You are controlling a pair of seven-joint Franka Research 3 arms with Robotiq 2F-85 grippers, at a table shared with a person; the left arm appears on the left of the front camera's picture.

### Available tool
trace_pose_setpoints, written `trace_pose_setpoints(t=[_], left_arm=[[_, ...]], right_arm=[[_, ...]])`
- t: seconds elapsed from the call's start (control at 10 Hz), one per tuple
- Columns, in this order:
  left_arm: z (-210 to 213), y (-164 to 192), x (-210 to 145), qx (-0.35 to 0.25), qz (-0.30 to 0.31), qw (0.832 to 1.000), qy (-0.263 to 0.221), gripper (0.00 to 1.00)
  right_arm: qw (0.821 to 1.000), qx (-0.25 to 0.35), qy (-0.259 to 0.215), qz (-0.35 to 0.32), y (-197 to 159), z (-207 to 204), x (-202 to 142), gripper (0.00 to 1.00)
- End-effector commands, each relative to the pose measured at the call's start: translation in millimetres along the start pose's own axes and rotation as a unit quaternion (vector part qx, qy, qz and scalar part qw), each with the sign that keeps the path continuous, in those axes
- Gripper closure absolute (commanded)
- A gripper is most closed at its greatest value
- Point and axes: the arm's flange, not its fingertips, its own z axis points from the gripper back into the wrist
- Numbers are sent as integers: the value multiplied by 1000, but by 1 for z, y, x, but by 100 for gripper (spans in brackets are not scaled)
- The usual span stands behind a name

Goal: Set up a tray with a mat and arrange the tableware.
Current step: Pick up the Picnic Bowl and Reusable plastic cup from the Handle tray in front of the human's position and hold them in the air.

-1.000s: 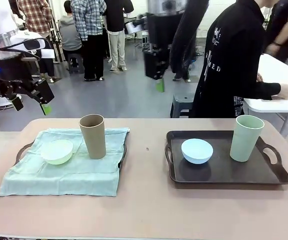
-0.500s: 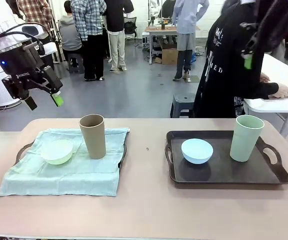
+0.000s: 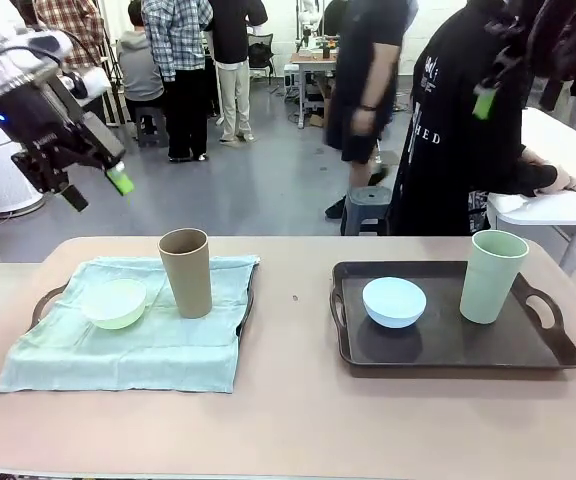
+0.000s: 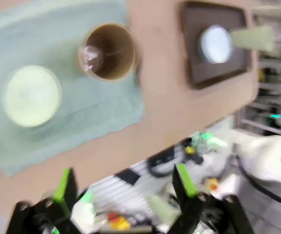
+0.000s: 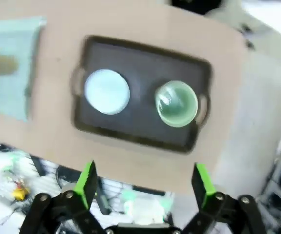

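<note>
A pale green mat [image 3: 138, 345] lies over the left tray [image 3: 43, 302]. A pale green bowl [image 3: 114, 302] and a tan-brown cup [image 3: 186, 272] stand on it. The dark brown right tray [image 3: 448, 350] has no mat and carries a light blue bowl [image 3: 394, 301] and a pale green cup [image 3: 492, 276]. My left gripper [image 3: 96, 190] hangs open and empty high above the table's far left corner. My right gripper [image 3: 486, 98] is raised high at the upper right. From above, the left gripper [image 4: 125, 183] looks at the tan cup [image 4: 110, 51] and green bowl [image 4: 31, 95]. The right gripper [image 5: 144, 180], open and empty, looks down on the blue bowl [image 5: 106, 91] and green cup [image 5: 176, 103].
A person in black [image 3: 458, 130] stands past the table's far edge, reaching to a white table [image 3: 558, 205] on the right. A grey stool [image 3: 368, 205] and several people stand farther back. Bare tabletop [image 3: 293, 400] lies between and in front of the trays.
My right arm has swung from the upper middle to the upper right. My left gripper has risen a little and tilted. The tableware has not moved. A person walks across the background.
</note>
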Motion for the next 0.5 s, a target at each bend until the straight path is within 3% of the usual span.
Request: trace_pose_setpoints(t=[0.0, 0.1, 0.2, 0.3, 0.4], left_arm=[[28, 18, -4, -154, -27, 987, -31, 0], [39, 29, -1, -213, -29, 976, -37, 0], [47, 45, 0, -285, -15, 958, -28, 0], [44, 61, -2, -281, 6, 959, -27, 0], [46, 32, -6, -215, -21, 975, -59, 0]], right_arm=[[977, 214, -13, -2, -87, -19, -24, 0], [955, 293, -40, -32, -118, -24, -39, 0], [922, 368, 1, -123, -144, -40, -52, 0], [929, 243, 105, -259, -142, -56, -61, 0], [968, 240, -50, -46, -142, -20, -38, 0]])
